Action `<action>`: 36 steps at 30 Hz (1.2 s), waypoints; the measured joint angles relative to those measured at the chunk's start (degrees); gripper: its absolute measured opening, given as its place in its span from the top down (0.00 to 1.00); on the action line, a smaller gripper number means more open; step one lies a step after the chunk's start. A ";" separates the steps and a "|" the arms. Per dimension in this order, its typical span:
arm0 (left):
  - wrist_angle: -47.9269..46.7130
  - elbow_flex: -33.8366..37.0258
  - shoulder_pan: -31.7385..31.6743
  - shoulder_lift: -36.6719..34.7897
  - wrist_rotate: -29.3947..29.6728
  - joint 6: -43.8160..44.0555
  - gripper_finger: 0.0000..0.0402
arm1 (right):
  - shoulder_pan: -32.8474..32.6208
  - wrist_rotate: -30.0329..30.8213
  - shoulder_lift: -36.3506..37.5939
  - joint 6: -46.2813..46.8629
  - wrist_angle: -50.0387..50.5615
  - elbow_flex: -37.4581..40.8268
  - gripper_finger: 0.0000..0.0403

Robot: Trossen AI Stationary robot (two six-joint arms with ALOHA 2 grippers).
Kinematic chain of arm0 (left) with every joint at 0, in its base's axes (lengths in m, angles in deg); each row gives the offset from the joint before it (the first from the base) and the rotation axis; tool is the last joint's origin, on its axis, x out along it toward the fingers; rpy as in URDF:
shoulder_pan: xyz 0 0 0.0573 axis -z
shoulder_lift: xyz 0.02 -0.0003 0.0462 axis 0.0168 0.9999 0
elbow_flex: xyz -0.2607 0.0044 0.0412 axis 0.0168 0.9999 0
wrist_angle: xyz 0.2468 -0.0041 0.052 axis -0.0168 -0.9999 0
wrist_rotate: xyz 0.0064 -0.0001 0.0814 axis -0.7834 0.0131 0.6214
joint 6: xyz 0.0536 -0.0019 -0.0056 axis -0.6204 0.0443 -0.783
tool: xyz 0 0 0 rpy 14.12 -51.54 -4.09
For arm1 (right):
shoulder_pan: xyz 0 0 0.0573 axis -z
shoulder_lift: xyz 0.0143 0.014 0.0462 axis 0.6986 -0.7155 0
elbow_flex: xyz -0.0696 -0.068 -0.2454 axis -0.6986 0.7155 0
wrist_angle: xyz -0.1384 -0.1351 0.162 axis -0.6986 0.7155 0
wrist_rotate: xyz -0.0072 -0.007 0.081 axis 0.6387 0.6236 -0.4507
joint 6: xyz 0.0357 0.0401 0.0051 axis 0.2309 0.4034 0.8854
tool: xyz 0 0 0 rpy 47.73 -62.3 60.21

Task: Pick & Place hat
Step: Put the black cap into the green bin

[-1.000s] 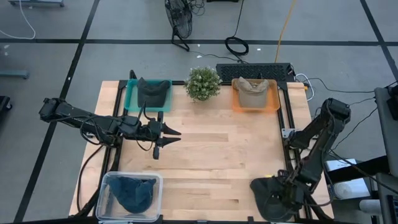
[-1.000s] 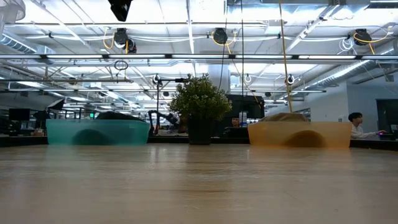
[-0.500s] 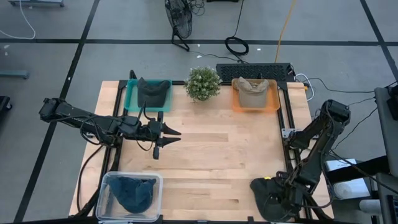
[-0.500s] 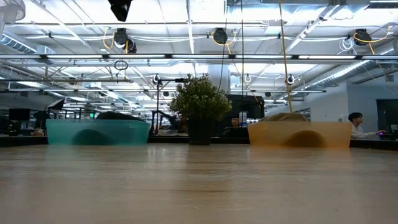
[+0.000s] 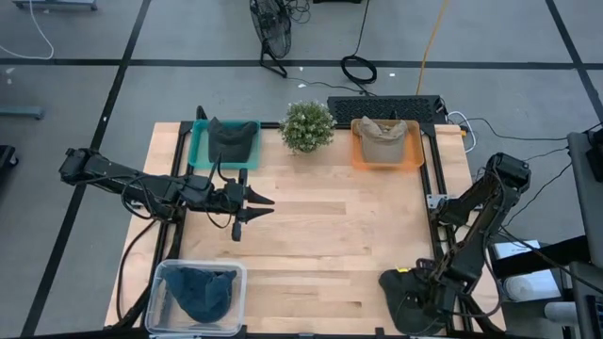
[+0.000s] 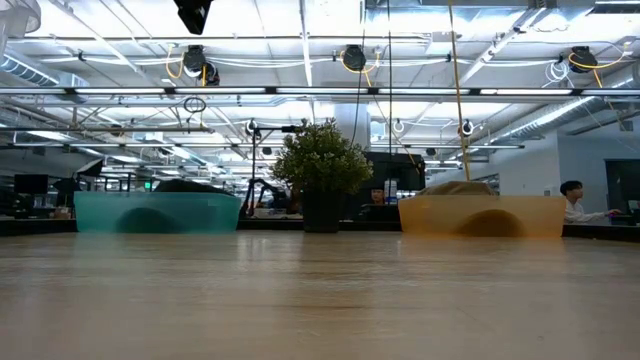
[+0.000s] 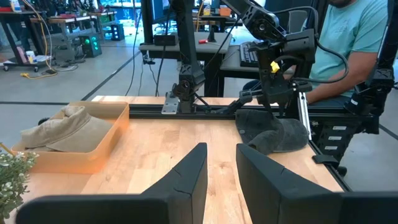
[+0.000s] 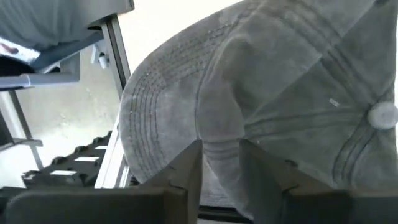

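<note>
The high view looks straight down on the whole table [image 5: 320,226] and both arms. The low view sits at table-top height, facing level across the wood toward the far edge, where it shares the teal bin [image 6: 157,211], plant [image 6: 321,170] and orange bin [image 6: 480,214] with the overhead camera. The left wrist view faces right across the table, taking in the far-off right arm [image 7: 273,37]. The right wrist view hangs very near a grey hat [image 8: 273,93].
</note>
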 joint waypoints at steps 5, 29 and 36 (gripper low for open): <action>0.02 0.00 0.00 0.00 -0.02 0.00 0.76 | -0.50 -0.05 0.00 3.10 -0.13 0.03 0.64; 0.95 0.00 0.00 -0.01 -0.02 0.08 0.76 | -4.50 1.36 -4.44 9.26 -4.00 1.38 0.76; 1.09 0.00 0.00 -0.02 0.06 1.08 0.76 | -3.27 1.19 -4.44 6.48 -3.17 1.40 0.93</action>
